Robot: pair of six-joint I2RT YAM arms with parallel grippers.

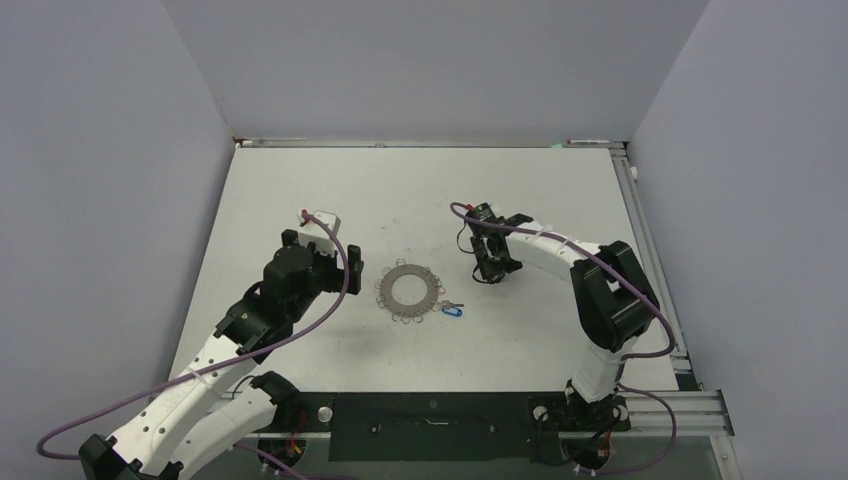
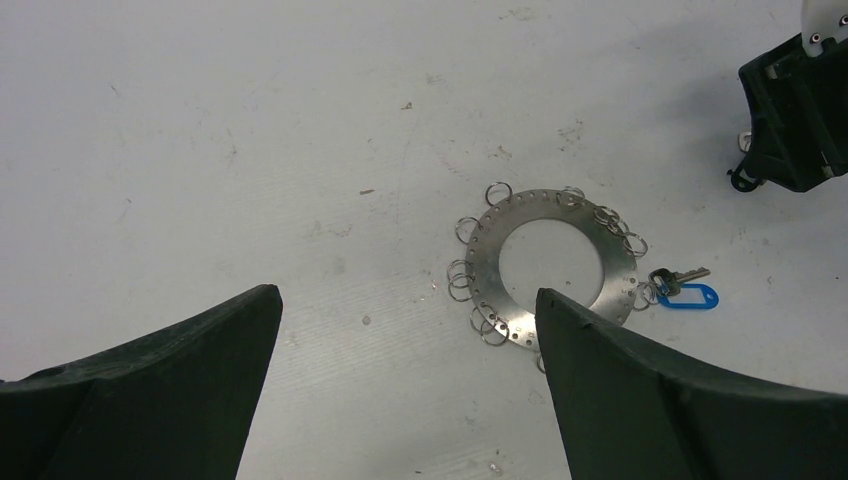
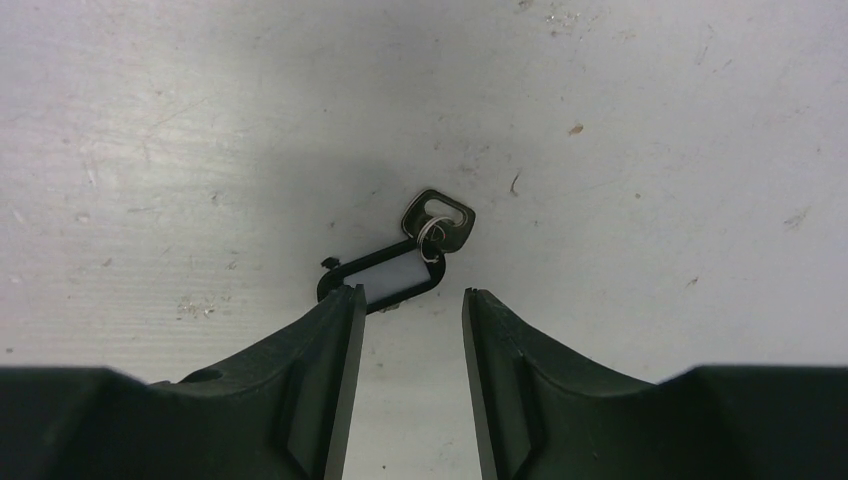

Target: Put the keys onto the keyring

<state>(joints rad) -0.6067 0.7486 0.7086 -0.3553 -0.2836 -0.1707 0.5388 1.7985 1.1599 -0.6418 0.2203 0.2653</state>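
The grey keyring disc [image 1: 409,290] lies flat mid-table, fringed with small wire loops; it also shows in the left wrist view [image 2: 551,268]. A blue-tagged key [image 1: 452,310] lies at its right rim, seen too in the left wrist view [image 2: 686,296]. A black-tagged key [image 3: 392,274] with a dark key head [image 3: 438,222] and a silver loop lies on the table just ahead of my right gripper [image 3: 405,300], which is open and empty above it. My left gripper [image 2: 405,300] is open and empty, left of the disc. The right gripper [image 1: 492,268] sits right of the disc.
The white table [image 1: 300,190] has a metal rail along its right edge [image 1: 655,260] and walls at the back and sides. The right gripper's black body shows at the left wrist view's top right [image 2: 795,110].
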